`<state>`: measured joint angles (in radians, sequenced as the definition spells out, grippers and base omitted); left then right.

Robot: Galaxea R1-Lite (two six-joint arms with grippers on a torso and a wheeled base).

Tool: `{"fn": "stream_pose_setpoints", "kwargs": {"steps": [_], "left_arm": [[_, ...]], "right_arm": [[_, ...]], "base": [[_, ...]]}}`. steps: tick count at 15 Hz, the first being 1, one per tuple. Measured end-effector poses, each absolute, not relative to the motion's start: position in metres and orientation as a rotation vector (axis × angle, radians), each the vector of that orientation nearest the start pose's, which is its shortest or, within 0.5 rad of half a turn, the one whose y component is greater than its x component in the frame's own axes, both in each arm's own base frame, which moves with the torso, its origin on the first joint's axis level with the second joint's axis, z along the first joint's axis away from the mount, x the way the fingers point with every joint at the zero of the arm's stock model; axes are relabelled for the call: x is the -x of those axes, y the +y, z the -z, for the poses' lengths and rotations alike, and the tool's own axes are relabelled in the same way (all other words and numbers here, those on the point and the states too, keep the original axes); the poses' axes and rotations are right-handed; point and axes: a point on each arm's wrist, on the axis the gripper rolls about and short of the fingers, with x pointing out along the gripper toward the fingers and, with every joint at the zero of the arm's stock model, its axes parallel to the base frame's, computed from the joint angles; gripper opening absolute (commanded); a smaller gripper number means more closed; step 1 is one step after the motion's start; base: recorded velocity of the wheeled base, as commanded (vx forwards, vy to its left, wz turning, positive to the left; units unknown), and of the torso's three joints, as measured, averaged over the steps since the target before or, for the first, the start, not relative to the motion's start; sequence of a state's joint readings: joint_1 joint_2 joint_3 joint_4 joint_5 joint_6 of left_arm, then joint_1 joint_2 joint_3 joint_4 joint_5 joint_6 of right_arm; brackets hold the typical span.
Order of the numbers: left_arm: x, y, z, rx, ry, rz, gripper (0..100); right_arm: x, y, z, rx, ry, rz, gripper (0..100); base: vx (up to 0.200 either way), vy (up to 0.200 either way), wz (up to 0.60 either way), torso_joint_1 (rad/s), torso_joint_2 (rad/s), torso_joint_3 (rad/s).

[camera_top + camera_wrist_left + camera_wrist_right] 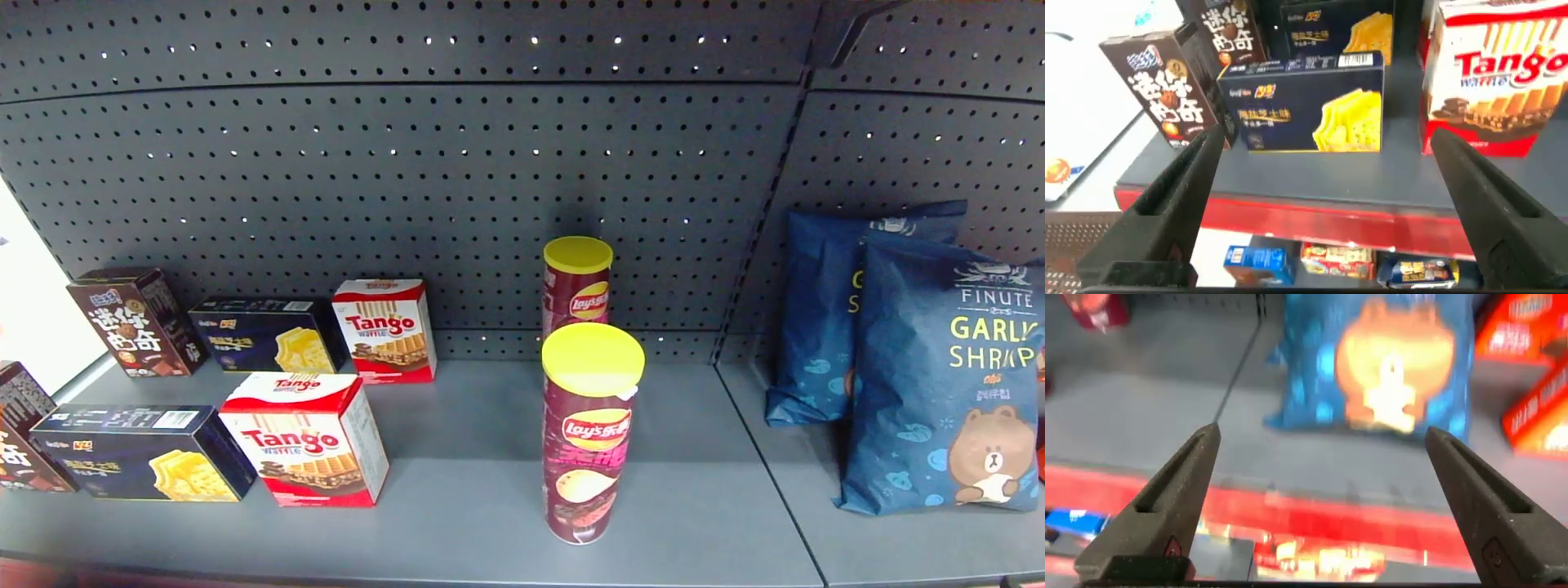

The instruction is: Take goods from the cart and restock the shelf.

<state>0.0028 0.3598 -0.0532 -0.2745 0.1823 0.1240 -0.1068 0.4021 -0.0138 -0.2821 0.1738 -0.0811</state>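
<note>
In the head view you see the grey shelf (473, 482) carrying its goods in rows. Near the middle two cans stand upright, the front chip can (593, 433) directly ahead of the back chip can (577, 282). To their left sit the front wafer box (306, 441) and the back wafer box (385, 329). Left of those are the front dark blue box (143, 453) and the back dark blue box (269, 333). A brown box (137, 321) stands at the back left. On the right section two blue snack bags (939, 384) stand upright, one partly behind the other.

In the left wrist view your left tool (1331, 204) hangs wide open with nothing between its fingers. It is just off the shelf's red front edge (1290, 214) and faces the front dark blue box (1306, 106), with the front wafer box (1494, 82) next to that. Packets (1347, 263) lie on a lower level beneath.

In the right wrist view your right tool (1319, 498) is also spread wide and empty. It faces a blue bag that shows a bear; orange-red packs (1527, 376) lie beside that bag.
</note>
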Motion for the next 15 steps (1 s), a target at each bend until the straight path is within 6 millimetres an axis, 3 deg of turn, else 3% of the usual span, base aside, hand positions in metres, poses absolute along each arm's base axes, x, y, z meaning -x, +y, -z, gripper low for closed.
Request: {"fn": "stream_pose_setpoints", "kwargs": {"steps": [4,11,13,15], "left_arm": [[0.013,0.004,-0.083,-0.112,0.153,-0.160,100],[0.024,0.004,-0.083,0.043,0.013,-0.162,100],[0.024,0.001,-0.083,0.056,-0.009,-0.050,100],[0.023,-0.002,-0.081,-0.045,-0.008,0.103,100]], "right_arm": [[0.010,0.003,-0.087,0.060,0.077,0.076,100],[0.016,0.002,-0.077,-0.004,0.083,0.152,100],[0.016,0.002,-0.077,-0.006,0.081,0.145,100],[0.016,0.003,-0.077,-0.006,0.080,0.142,100]], "base": [[0.000,0.000,0.00,0.000,0.00,0.000],[0.000,0.000,0.00,0.000,0.00,0.000],[0.000,0.000,0.00,0.000,0.00,0.000],[0.000,0.000,0.00,0.000,0.00,0.000]]}}
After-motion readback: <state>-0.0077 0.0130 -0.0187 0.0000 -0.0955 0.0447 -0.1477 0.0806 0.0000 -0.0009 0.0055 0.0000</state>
